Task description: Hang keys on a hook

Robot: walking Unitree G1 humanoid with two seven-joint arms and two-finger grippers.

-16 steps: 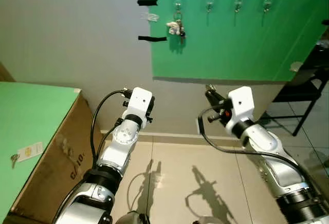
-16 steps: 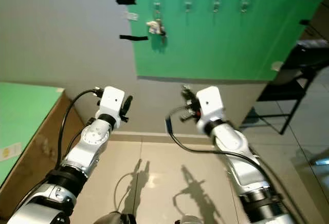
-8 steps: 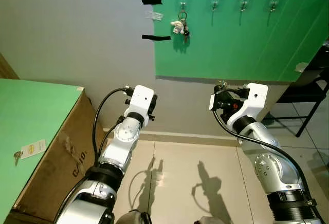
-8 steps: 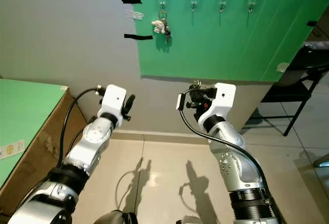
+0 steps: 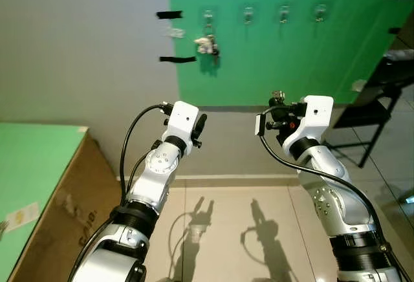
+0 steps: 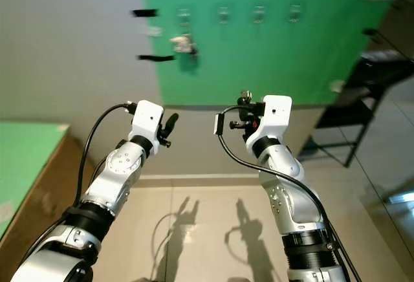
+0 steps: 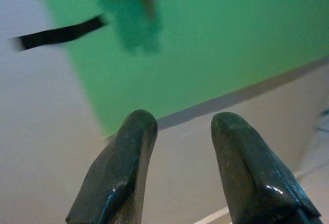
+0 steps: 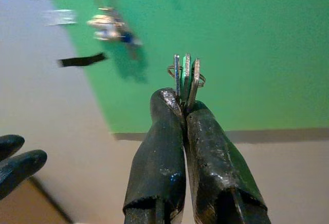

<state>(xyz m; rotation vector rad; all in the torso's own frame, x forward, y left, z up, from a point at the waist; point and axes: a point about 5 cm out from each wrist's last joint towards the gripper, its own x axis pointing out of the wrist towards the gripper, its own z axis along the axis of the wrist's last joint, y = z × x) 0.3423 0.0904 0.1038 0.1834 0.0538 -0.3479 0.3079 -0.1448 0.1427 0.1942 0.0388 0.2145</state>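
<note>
Pinching keys (image 8: pixel 185 77), right end effector (image 8: pixel 183 112)

Shiny metal keys (image 8: pixel 185 78); glossy black claw (image 8: pixel 184 112)

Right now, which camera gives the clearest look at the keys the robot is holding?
The right wrist view: the keys stand up close, pinched between the right gripper fingers. In the eye views they are a tiny glint atop that gripper.

Grey wall (image 5: pixel 84 49) w/ a big green panel (image 5: pixel 291 49) on the right half, two black tape strips (image 5: pixel 169 15) at its edge. Beige tile floor (image 5: pixel 220 211) w/ shadows. Cardboard box (image 5: pixel 58 224), green top, on left. Black chair (image 5: pixel 378 101) far right.
</note>
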